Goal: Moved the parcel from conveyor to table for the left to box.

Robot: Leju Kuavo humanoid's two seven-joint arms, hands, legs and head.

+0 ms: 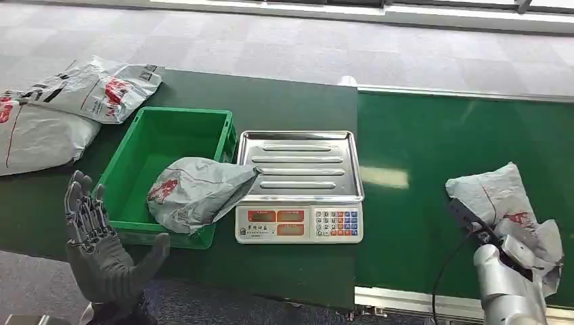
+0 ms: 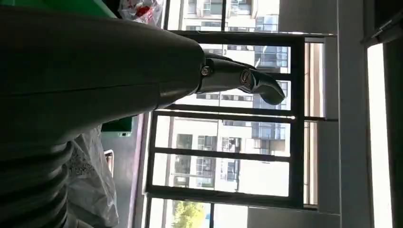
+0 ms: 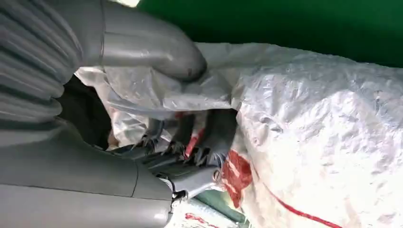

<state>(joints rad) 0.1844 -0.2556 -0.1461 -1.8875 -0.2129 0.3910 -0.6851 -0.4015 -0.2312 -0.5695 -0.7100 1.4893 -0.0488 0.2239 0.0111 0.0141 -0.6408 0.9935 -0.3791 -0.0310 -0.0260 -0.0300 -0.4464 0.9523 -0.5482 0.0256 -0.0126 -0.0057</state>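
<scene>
Green table [image 1: 284, 101] under crate [image 1: 145, 145], scale [image 1: 300, 186], two bags [image 1: 101, 84]; conveyor [image 1: 467, 149] under parcel [image 1: 497, 193].

Your right hand [image 1: 518, 261] grips a crumpled grey parcel [image 1: 504, 200] on the green conveyor [image 1: 433, 149]. Your left hand [image 1: 101, 250] is held up with fingers [image 1: 84, 203] spread, holding nothing; just beyond their tips sits a green box [image 1: 135, 159] with another grey bag [image 1: 196, 189] draped over its rim, touching the scale [image 1: 301, 183] on the desk [image 1: 284, 101].

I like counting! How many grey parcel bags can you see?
4: two piled on the table's far left, one in the green crate, one in the right hand. More may be hidden.
</scene>
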